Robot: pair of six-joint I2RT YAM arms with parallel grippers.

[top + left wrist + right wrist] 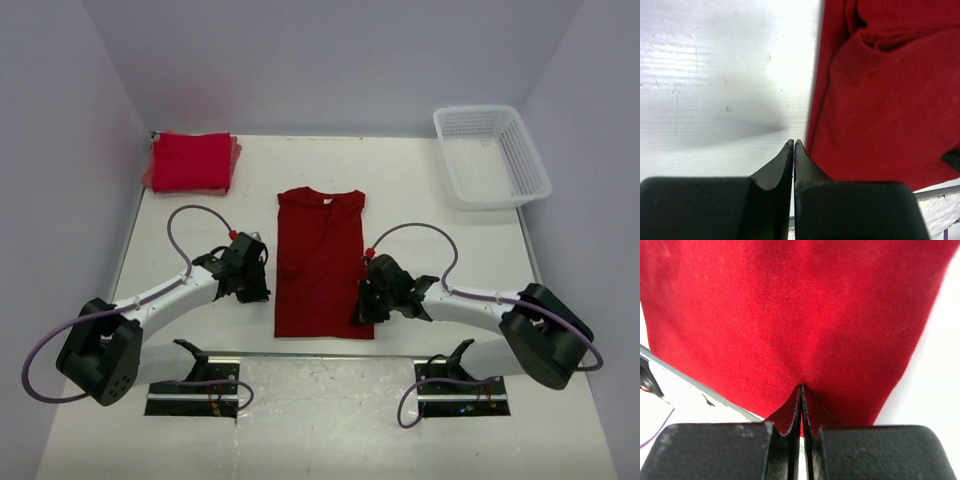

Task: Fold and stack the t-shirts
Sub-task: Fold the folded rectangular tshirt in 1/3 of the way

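The two arms reach in from the near edge of the table (430, 215), one on each side of a dark red shirt (322, 260).

The left claw (793, 145) is closed, its fingertips pressed together with nothing between them. It sits over bare table just beside the shirt's left edge, and its camera shows a folded-in flap of cloth further along.

The right claw (801, 388) is also closed. Its tips lie at the lower right part of the shirt, with red cloth filling the view beyond them. Faint creases run towards the tips, but I cannot tell whether any cloth is caught between them.

The shirt lies flat in the middle of the table as a long strip. Its sleeves are tucked in, its hem is towards the arms and its round neck points to the far side.

In the far left corner, well apart from it, a stack (190, 162) of folded bright red shirts rests on the table. In the far right corner stands a white lattice basket (490, 160).
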